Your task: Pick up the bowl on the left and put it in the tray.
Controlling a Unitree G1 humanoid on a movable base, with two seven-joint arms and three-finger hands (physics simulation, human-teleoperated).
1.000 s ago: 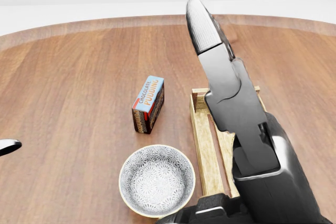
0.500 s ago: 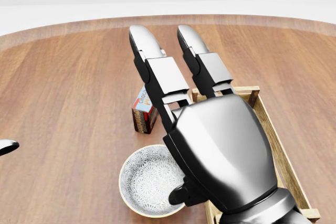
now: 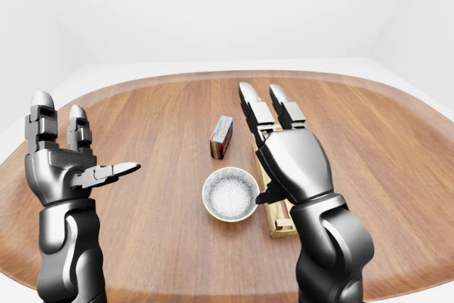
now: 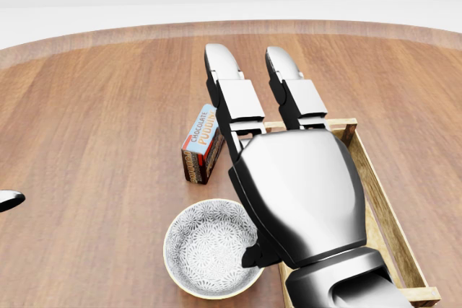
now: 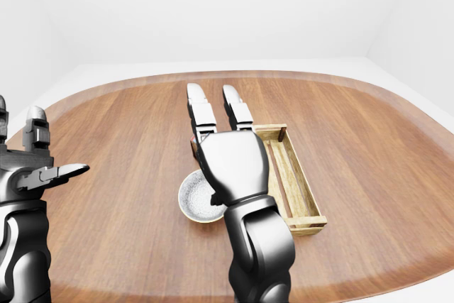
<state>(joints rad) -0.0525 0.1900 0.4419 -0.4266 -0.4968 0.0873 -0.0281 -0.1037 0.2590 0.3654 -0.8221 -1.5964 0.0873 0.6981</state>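
Fingers (image 3: 253, 106) of the right hand (image 3: 292, 164) were seen in the left-eye view stretched straight and spread, closed on nothing, with the thumb (image 3: 267, 194) hanging just beside the rim of the bowl (image 3: 228, 195). The left hand (image 3: 60, 168) was held up well apart at the left, likewise spread wide and empty. The bowl was standing upright on the table (image 3: 156, 125), below the pudding box (image 3: 221, 136) in this view and just beside the tray (image 3: 281, 219).

In the head view, much of the tray's left wall was hidden by the right palm, and the thumb was found over the bowl's right edge. A one-sided pinch on that thin, curved rim could be judged risky: the bowl might be tipped, or slid away toward the pudding box.

In the right-eye view nothing was seen in the visible part of the tray, and its long wall lay next to the bowl. If the bowl were carried too low, it could be knocked on that wall and dropped outside.
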